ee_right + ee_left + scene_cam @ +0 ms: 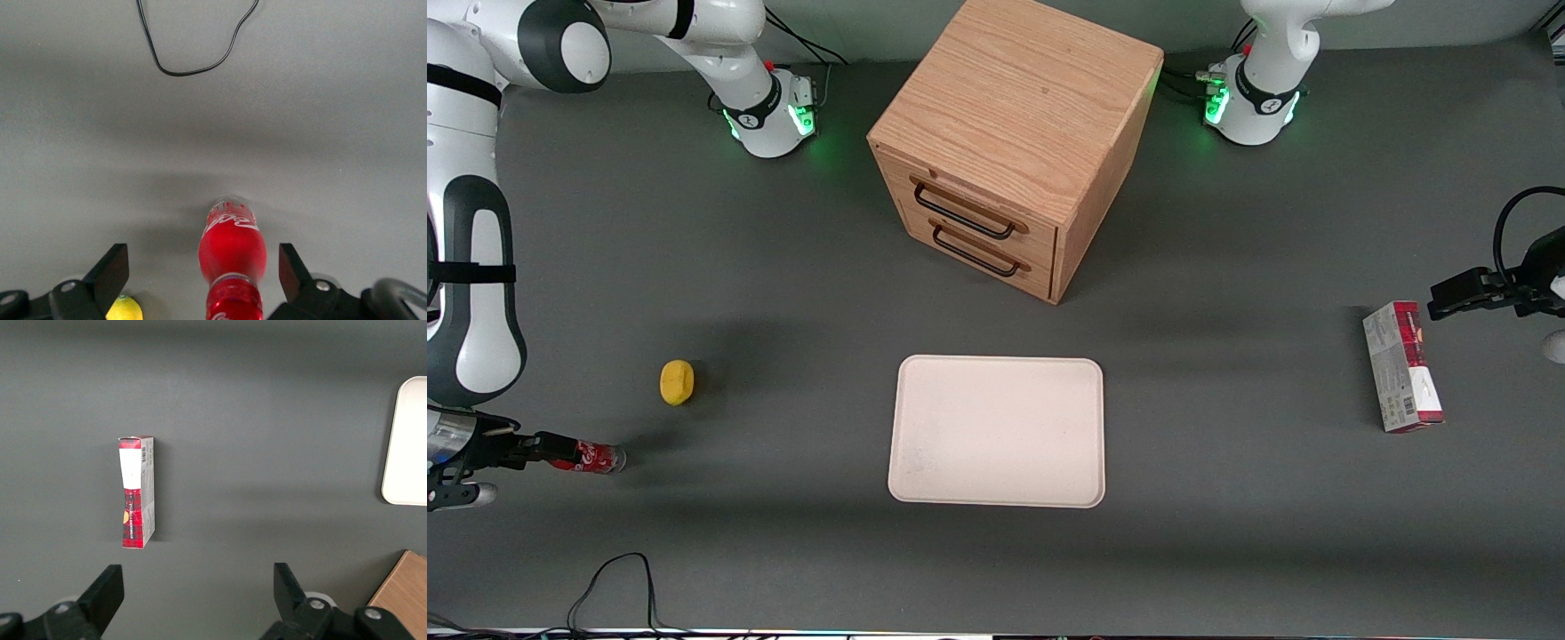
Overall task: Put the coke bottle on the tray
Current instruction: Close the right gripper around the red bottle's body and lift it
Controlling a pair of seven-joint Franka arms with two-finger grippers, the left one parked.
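Bottle (pixel 591 458): standing upright on the table at the working arm's end, well apart from the tray (pixel 997 431). In the wrist view the bottle (pixel 231 257) sits between the two fingers (pixel 110 273) with bare table showing on either side of it.

Gripper (pixel 527 449): low over the table at the bottle's cap end, fingers spread wide, nothing clamped.

Tray: flat on the table in front of the cabinet (pixel 1014 133), nothing on it.

Lump (pixel 677 382): yellow, just beside the bottle, farther from the front camera.

Step in hand, as you may judge it: the grasp, not yet made.

Next move calls for: closing squarely on the bottle's body, then a lift and a long sideways carry to the tray. Keep the fingers off the lump.
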